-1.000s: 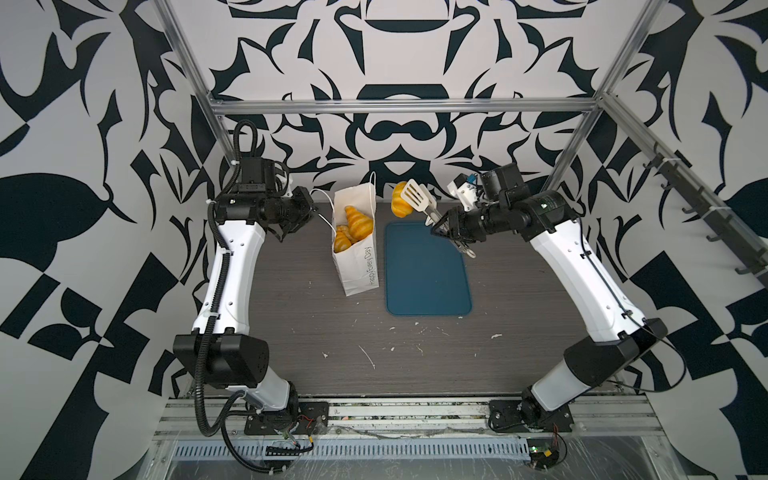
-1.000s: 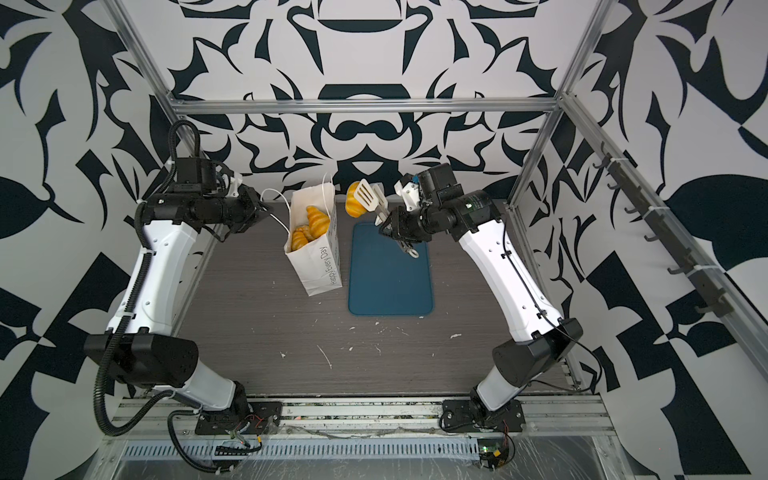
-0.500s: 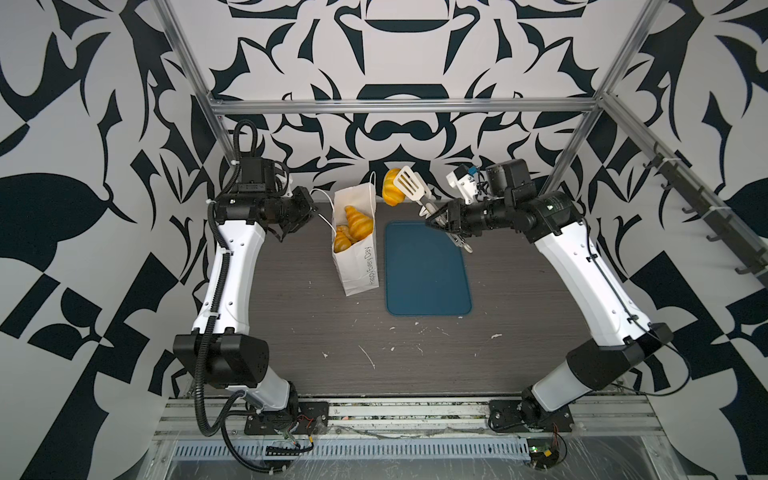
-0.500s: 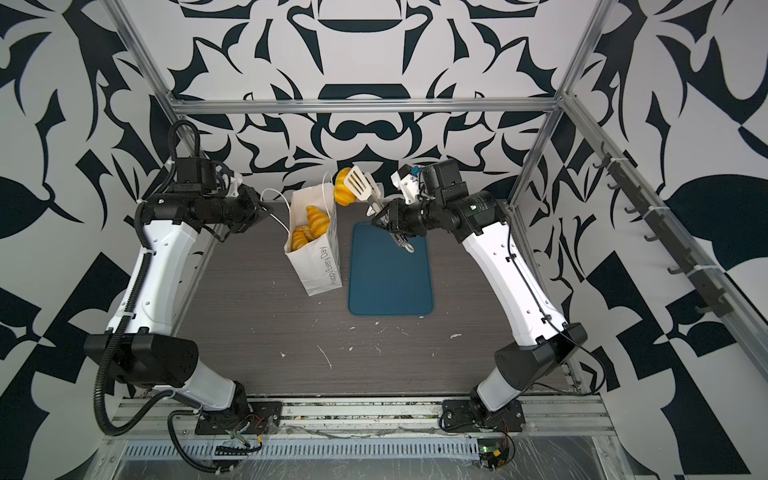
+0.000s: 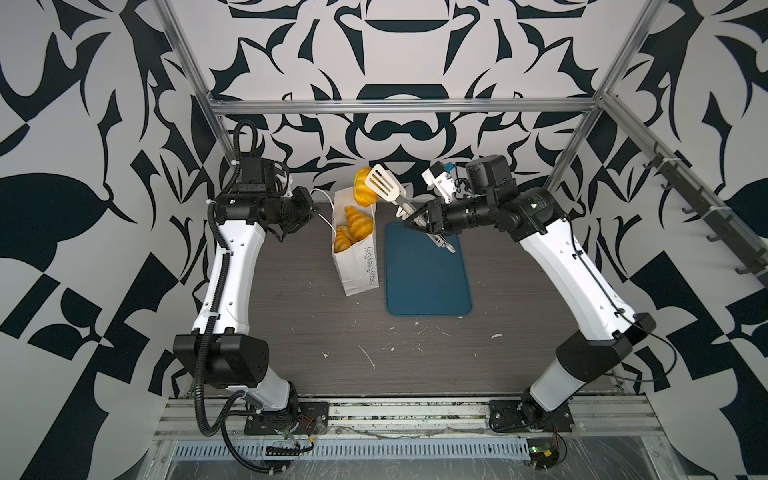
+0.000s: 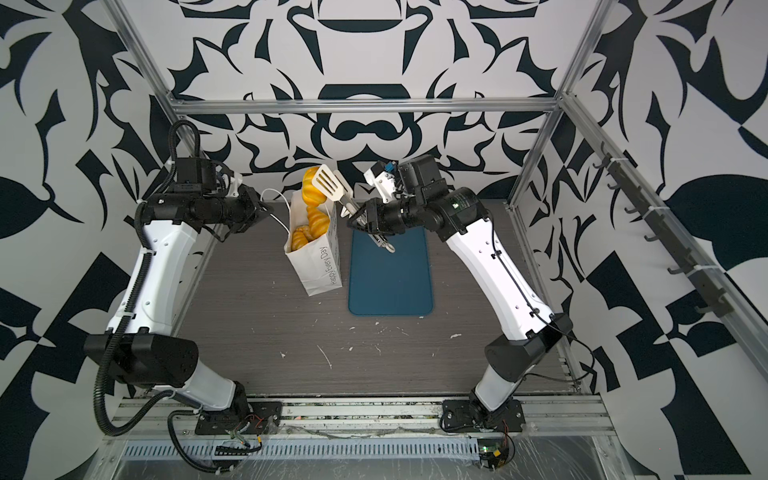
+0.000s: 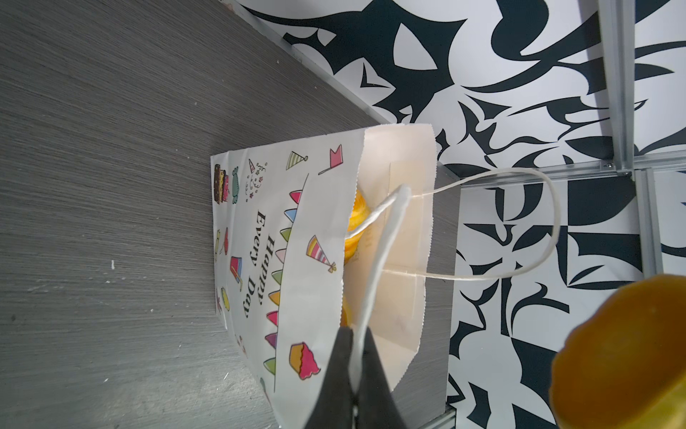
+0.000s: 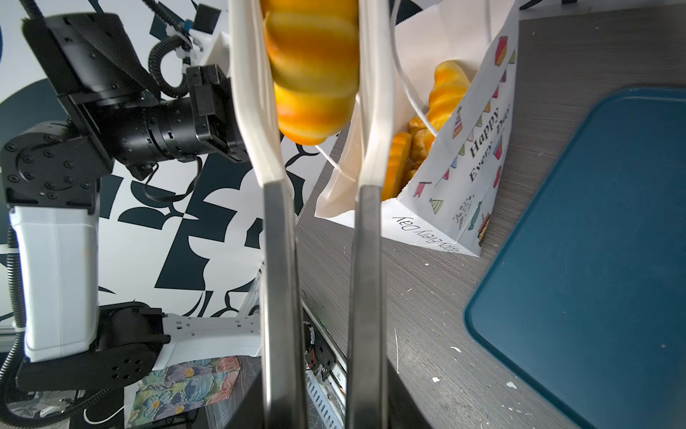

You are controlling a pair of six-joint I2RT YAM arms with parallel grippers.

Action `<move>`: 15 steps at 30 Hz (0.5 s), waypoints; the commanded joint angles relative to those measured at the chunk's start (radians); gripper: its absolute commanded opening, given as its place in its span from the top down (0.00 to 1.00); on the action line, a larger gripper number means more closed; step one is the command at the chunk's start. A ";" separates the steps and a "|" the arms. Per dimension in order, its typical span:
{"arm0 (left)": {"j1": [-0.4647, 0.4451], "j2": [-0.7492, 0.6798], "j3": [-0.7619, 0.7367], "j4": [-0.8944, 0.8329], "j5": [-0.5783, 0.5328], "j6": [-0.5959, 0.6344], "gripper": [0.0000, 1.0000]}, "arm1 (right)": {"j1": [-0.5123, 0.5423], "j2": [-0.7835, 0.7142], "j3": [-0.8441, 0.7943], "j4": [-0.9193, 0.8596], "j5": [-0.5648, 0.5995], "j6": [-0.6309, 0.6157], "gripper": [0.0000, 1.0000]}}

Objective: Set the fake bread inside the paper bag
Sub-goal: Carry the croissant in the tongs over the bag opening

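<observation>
Right wrist: glossy striped bread (image 8: 313, 74) between white tongs (image 8: 367, 241).

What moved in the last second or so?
The right claw, clamping tongs around a pastry, swung toward the bag, carrying it from near the tray to the bag's open top. The left claw still pinches the handle; bag and tray stayed put.

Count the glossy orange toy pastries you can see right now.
4. One pastry is clamped in the white slotted tongs near the white paper bag's open top; three show inside: a twisted croissant, a pale plaited piece, a flat orange one. More may lie hidden beneath.
</observation>
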 commanded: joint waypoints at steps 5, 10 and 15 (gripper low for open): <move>0.000 -0.008 0.025 -0.025 0.000 0.000 1.00 | 0.042 0.046 0.115 0.009 0.019 -0.035 0.64; 0.000 -0.007 0.025 -0.024 -0.001 -0.001 1.00 | 0.047 0.084 0.141 -0.016 0.034 -0.039 0.64; 0.000 -0.004 0.029 -0.025 -0.001 0.000 1.00 | 0.047 0.130 0.190 -0.065 0.049 -0.045 0.64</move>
